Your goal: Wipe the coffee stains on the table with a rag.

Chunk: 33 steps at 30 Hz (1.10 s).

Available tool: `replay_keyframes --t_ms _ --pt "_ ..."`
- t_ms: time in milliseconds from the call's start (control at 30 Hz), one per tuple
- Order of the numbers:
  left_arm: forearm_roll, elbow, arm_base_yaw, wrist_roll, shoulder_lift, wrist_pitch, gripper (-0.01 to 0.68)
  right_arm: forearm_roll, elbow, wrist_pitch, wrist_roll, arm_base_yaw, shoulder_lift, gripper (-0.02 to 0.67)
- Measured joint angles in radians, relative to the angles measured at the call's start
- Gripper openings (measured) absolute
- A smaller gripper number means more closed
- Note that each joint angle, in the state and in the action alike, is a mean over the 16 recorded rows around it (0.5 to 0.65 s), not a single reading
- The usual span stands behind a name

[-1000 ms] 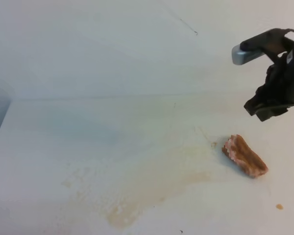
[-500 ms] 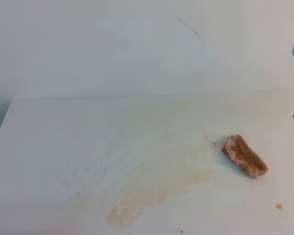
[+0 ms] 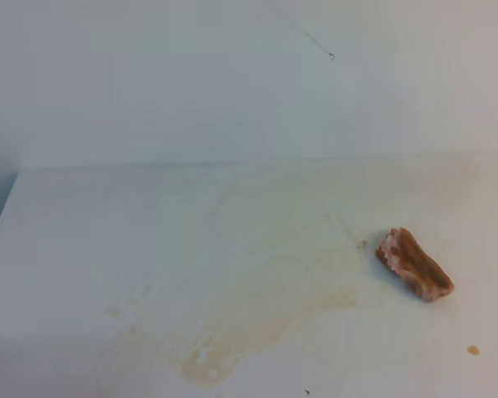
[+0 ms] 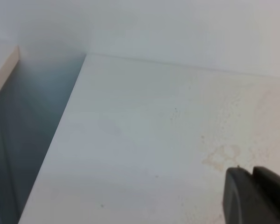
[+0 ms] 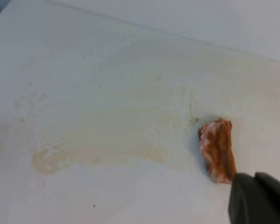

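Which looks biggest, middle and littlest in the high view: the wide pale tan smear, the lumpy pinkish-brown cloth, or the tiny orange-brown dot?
1. The wide pale tan coffee smear, spread across much of the white table.
2. The lumpy pinkish-brown rag, clearly smaller.
3. The tiny orange-brown dot, by far the littlest.

The table point(image 3: 83, 249) lies flat and open from its left edge across to the right, bounded at the back by a pale wall point(image 3: 191, 83). The only raised thing on it is the rag point(image 3: 414, 264), a small lump lying at the right, apart from the wall and from the front edge. The coffee stains point(image 3: 257, 315) spread flat to its left, a tiny dot point(image 3: 473, 350) near the right front; neither blocks passage.
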Motion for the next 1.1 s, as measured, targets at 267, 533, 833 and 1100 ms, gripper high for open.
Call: replay_keyframes --t_ms 267,533,833,1100 --pt "0.000 0.000 0.000 0.000 0.000 0.000 -0.004 -0.018 0.054 -0.067 -0.031 -0.016 -0.074 -0.002" --pt "0.000 0.000 0.000 0.000 0.000 0.000 -0.004 -0.089 0.268 -0.319 -0.121 -0.104 -0.343 -0.002" --pt "0.000 0.000 0.000 0.000 0.000 0.000 -0.004 -0.199 0.650 -0.553 -0.181 -0.226 -0.742 -0.002" --pt "0.000 0.000 0.000 0.000 0.000 0.000 -0.004 -0.173 0.996 -0.602 -0.190 -0.331 -0.942 -0.002"
